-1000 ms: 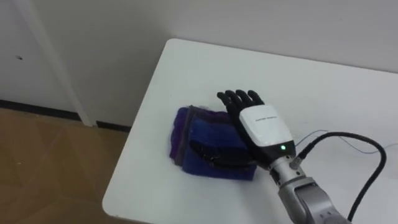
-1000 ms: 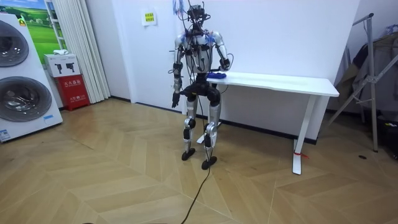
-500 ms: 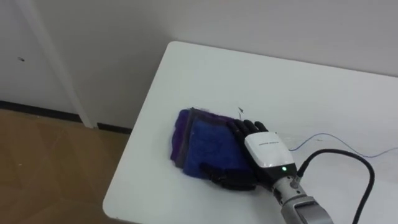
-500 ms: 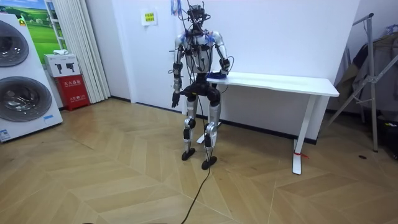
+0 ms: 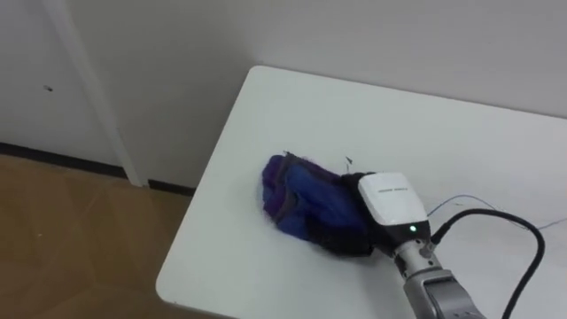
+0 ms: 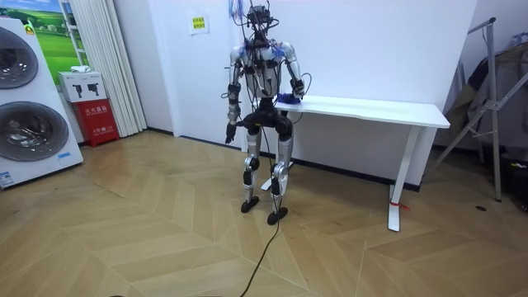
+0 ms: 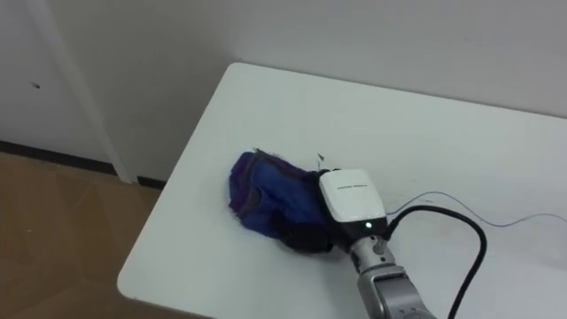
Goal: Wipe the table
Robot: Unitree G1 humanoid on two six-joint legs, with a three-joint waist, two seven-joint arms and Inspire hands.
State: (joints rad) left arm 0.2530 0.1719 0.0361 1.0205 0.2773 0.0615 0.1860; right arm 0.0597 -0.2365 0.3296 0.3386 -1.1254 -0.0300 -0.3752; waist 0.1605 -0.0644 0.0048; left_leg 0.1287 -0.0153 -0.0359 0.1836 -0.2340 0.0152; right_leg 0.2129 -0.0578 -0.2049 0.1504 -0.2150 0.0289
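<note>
Right hand [image 5: 388, 200]: rests on cloth, fingers [image 5: 344, 237] curled into it, gripping.
Cloth [image 5: 303, 190]: blue-purple, bunched, near the white counter [image 5: 292, 106] corner.
Left hand [image 6: 228, 135]: hangs beside hip.

cloth [image 5: 306, 199] on the table [image 5: 292, 106] near its left end, right robot hand [image 5: 390, 199] on it.

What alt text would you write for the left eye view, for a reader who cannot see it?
The robot's right hand grips a bunched blue-purple cloth near the left end of a white table, fingers curled into it. Beyond the table edge are wooden floor and a white wall.
</note>
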